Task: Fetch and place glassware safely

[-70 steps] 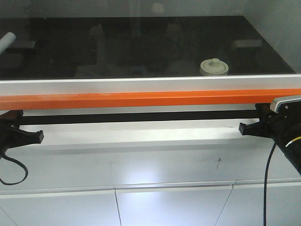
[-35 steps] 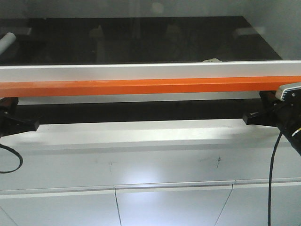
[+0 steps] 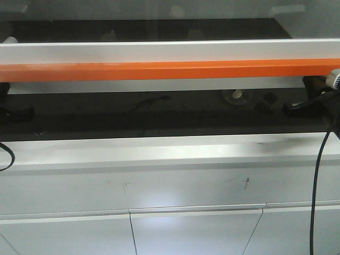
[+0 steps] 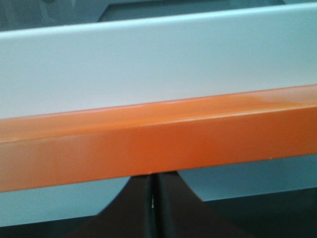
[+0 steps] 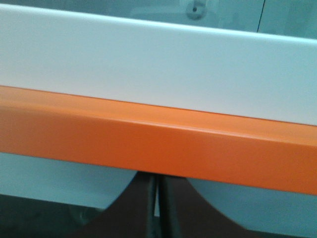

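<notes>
Sash lift in progress: orange bar (image 3: 170, 70) and white frame (image 3: 170, 51) above it are sitting higher in the front view than a second ago, and the gap beneath is widening over the black work surface (image 3: 133, 119). Left gripper (image 4: 151, 201) and right gripper (image 5: 157, 203) are both pressing up under the bar, fingers drawn together to a thin slit and clasping nothing; they are pushing, not pinching. Glass jar (image 3: 236, 96), earlier showing only through the pane, is now appearing directly below the bar, standing on the black surface right of centre, near the right gripper but apart from it. Lid detail is blurring at this size. Judgement: access is opening and the fetch is not yet beginning; the gap is looking low for an arm to be reaching through, so more lift is probably needed
</notes>
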Controlling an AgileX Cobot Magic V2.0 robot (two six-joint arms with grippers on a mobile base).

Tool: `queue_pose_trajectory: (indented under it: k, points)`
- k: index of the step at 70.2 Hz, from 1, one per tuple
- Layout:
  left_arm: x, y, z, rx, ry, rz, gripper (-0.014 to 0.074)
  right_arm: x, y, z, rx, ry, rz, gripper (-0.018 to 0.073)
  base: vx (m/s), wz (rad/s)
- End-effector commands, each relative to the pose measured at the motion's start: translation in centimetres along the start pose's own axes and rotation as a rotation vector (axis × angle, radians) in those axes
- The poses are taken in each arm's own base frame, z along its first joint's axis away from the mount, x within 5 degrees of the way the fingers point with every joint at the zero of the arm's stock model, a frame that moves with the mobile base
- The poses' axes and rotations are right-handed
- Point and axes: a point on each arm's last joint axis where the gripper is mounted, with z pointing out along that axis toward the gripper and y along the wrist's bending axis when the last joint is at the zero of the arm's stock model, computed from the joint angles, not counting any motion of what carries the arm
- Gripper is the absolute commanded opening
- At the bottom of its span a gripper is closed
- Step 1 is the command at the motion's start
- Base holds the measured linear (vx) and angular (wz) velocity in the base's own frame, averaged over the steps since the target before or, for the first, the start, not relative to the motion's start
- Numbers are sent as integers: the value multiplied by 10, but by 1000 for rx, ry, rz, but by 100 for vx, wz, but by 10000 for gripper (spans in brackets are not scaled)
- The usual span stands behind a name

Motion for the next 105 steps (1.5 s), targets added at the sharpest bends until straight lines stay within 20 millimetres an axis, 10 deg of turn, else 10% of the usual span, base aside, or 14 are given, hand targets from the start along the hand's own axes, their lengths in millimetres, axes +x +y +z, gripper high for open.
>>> queue_pose_trajectory:
  k: [1, 39, 74, 105]
  points:
    - [-64, 2, -12, -10, -349, 17, -7, -64, -7, 4, 19, -341, -15, -1, 0, 0]
    - [-121, 7, -44, -23, -450, 20, -7, -111, -9, -29, 49, -419, -50, -1, 0, 0]
    - [-119, 7, -48, -20, -392, 15, -7, -123, -10, -48, 77, -336, -53, -1, 0, 0]
    - [-122, 8, -97, -18, -246, 17, -7, -114, -6, -84, 94, -134, 99, -1, 0, 0]
